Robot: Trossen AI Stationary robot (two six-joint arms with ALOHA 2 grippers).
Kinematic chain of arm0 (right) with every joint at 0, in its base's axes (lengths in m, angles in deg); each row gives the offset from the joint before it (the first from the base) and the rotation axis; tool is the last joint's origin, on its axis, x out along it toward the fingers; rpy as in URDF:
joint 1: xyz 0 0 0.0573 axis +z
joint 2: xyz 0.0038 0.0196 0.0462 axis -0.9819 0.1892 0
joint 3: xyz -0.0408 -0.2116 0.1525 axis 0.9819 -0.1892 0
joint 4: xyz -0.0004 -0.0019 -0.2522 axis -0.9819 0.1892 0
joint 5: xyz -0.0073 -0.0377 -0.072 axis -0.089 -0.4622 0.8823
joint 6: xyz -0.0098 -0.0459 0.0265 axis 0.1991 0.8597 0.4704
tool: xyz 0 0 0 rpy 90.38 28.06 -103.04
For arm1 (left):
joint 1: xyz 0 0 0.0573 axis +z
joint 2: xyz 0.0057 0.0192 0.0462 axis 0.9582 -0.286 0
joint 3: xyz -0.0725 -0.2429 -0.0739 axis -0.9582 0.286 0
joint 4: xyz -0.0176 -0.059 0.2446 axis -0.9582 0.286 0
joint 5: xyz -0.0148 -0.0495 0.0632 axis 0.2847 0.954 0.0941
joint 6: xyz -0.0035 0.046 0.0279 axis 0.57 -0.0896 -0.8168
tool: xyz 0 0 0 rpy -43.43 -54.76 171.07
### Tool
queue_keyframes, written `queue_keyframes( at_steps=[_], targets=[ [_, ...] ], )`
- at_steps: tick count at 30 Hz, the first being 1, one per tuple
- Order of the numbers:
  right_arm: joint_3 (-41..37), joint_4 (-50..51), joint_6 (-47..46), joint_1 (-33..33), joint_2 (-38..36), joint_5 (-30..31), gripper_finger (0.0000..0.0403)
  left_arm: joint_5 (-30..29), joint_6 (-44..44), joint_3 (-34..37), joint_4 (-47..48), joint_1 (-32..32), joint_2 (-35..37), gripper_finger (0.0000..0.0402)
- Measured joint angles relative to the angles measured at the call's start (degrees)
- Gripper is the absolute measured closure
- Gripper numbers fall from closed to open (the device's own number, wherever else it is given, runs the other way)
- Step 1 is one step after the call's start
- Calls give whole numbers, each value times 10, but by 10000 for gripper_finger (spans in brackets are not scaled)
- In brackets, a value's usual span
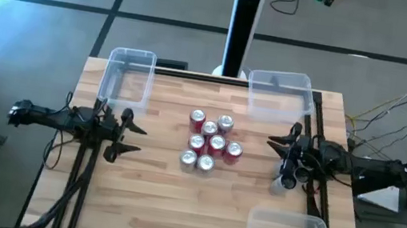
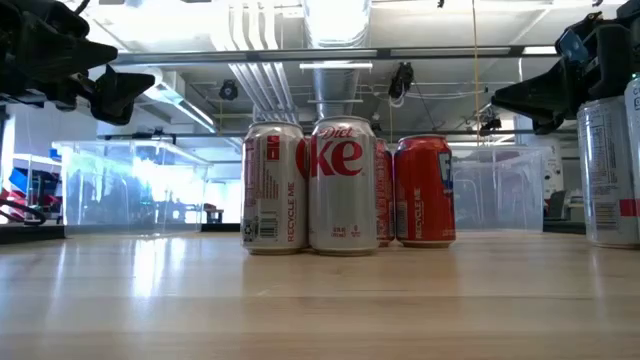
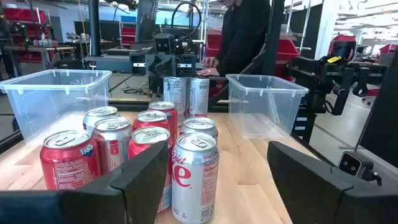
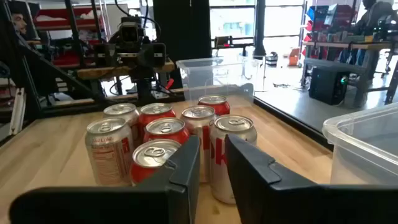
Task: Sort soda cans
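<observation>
Eight cans (image 1: 210,142) sit bunched in a tight cluster mid-bench (image 1: 150,203), red and silver mixed, packed touching so nothing is sorted out of them yet. Left of the cluster, the left hand (image 1: 133,139) hovers with its fingers spread wide and empty, aimed at the cans as if lining up a pick. Right of the cluster, the right hand (image 1: 278,144) has its fingers nearly closed with nothing between them, and two more cans stand just beside it, apart from the bunch. Three clear tubs (image 1: 130,71) ring the cluster, presumably one destination per kind.
</observation>
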Motion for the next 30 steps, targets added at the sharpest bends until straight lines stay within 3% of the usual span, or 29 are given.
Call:
queue_keyframes(
  at_steps=[12, 30],
  targets=[
    [0, 0, 0, 0, 0, 0, 312, 0, 0, 0, 0, 0, 0, 141],
    [0, 0, 0, 0, 0, 0, 344, 0, 0, 0, 0, 0, 0, 141]
  ],
)
